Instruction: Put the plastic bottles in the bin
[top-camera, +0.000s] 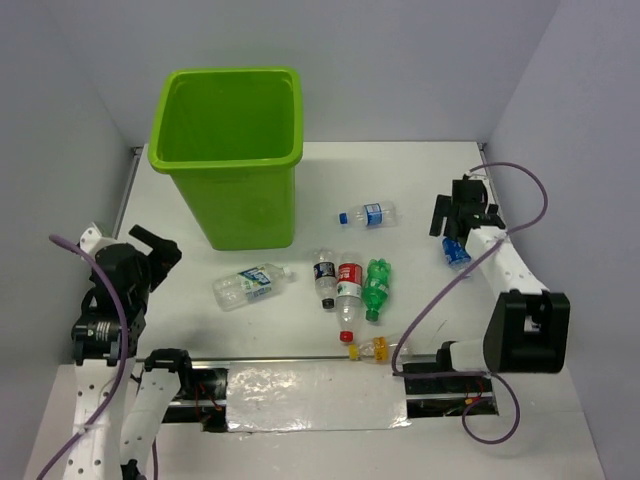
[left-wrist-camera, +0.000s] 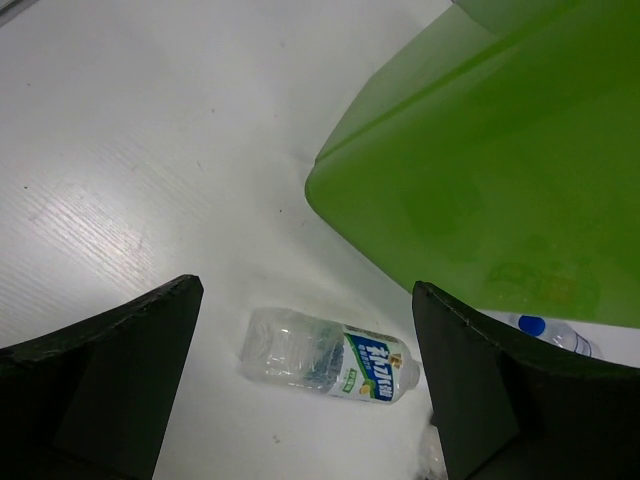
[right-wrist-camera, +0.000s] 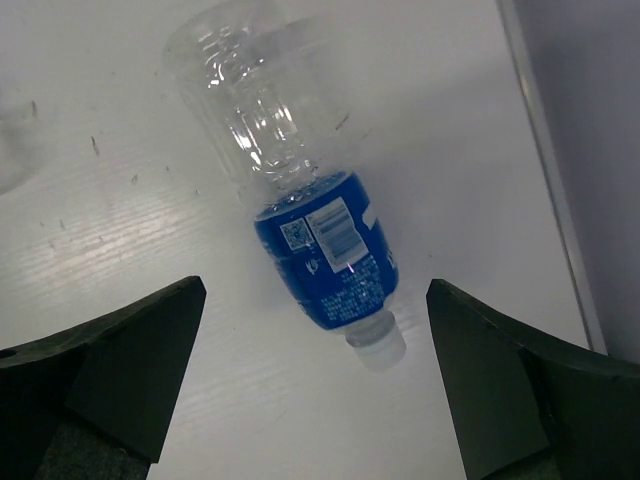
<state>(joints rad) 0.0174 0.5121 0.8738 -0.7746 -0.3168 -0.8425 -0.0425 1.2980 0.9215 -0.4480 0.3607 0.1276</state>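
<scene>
White desk (top-camera: 420, 180), task not begun as far as shown: bin (top-camera: 245, 205) upright rear-left, visible interior bare; plastic bottles (top-camera: 348, 285) all lying loose on desk; left jaws wide, off to the left of clear bottle (left-wrist-camera: 325, 358), right jaws wide above blue-labelled bottle (right-wrist-camera: 325, 255).

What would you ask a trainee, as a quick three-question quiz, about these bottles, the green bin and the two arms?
1. True or false: the green bottle lies inside the bin.
2. What lies on the table below the right gripper?
A. a red-labelled bottle
B. a blue-labelled bottle
C. a yellow cap on its own
3. Fill in: the left gripper is ___ (open or shut).

Key: 1 false, it lies on the table; 2 B; 3 open.
</scene>
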